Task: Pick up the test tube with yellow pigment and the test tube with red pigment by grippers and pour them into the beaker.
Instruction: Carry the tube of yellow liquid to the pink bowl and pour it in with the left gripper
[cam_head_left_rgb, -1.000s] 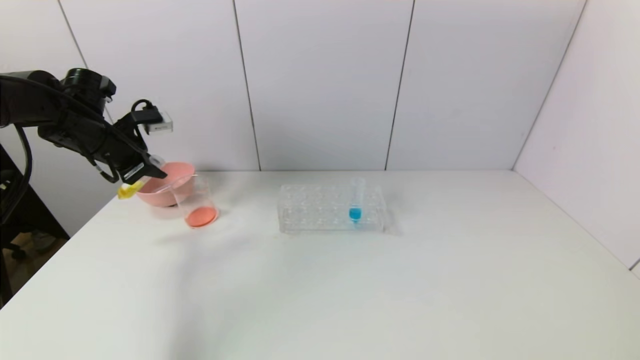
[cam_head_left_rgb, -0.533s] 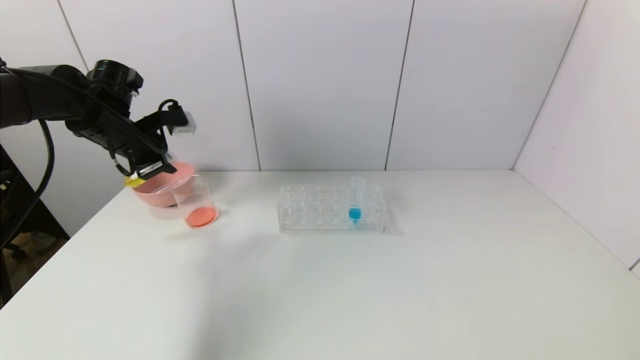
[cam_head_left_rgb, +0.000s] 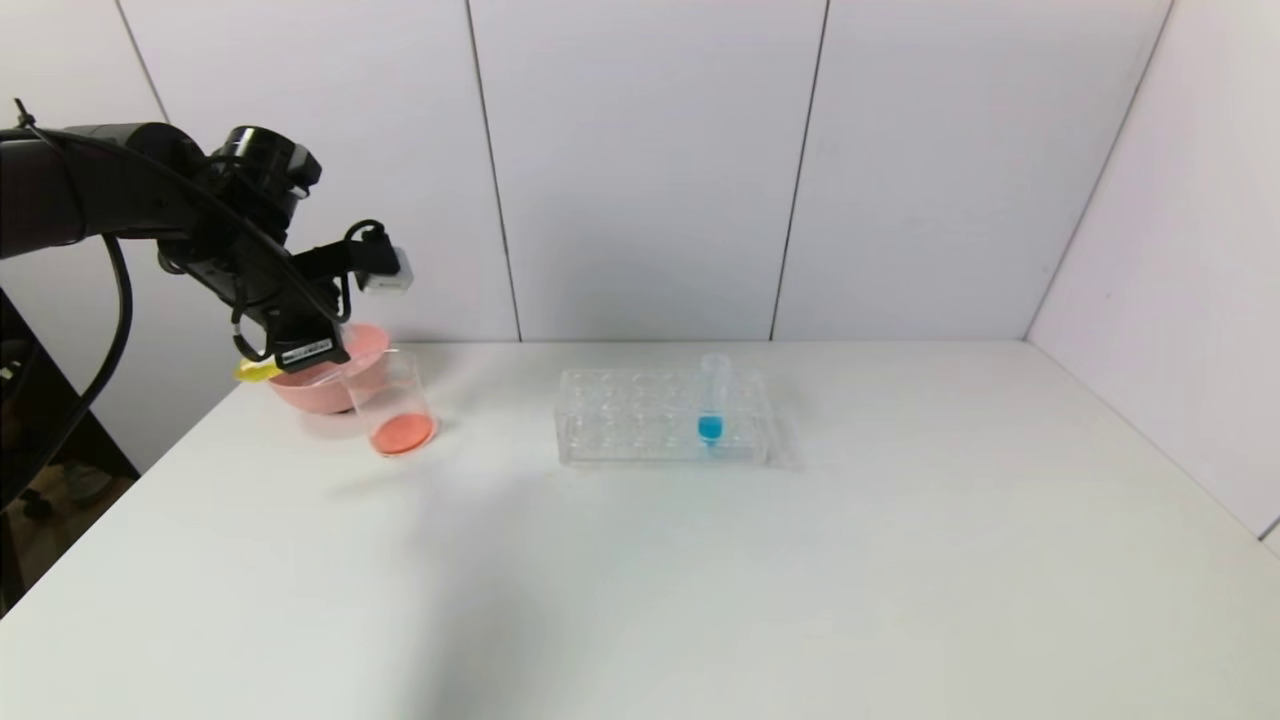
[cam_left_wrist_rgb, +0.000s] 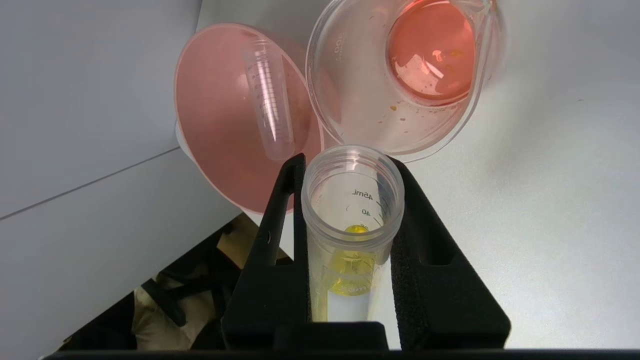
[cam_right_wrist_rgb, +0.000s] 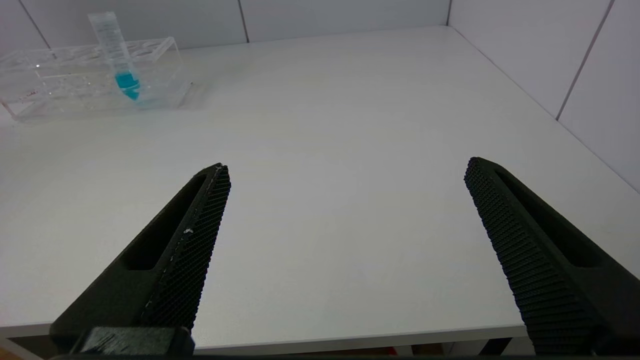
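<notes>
My left gripper (cam_head_left_rgb: 312, 352) is shut on the test tube with yellow pigment (cam_left_wrist_rgb: 352, 220). It holds the tube tilted, above the table's far left. The tube's yellow end (cam_head_left_rgb: 255, 370) sticks out to the left, and the liquid sits at its bottom. Its open mouth is just short of the beaker's rim. The beaker (cam_head_left_rgb: 392, 405) holds red-orange liquid and also shows in the left wrist view (cam_left_wrist_rgb: 400, 80). No tube with red liquid shows. My right gripper (cam_right_wrist_rgb: 347, 170) is open and empty over the table's front edge.
A pink bowl (cam_head_left_rgb: 372, 348) stands just behind the beaker; in the left wrist view the bowl (cam_left_wrist_rgb: 220, 150) holds an empty clear tube (cam_left_wrist_rgb: 270, 105) lying flat. A clear tube rack (cam_head_left_rgb: 640, 420) in mid-table holds a tube with blue liquid (cam_head_left_rgb: 711, 400).
My left gripper has moved slightly right with the yellow tube, next to the beaker. Nothing else has moved.
</notes>
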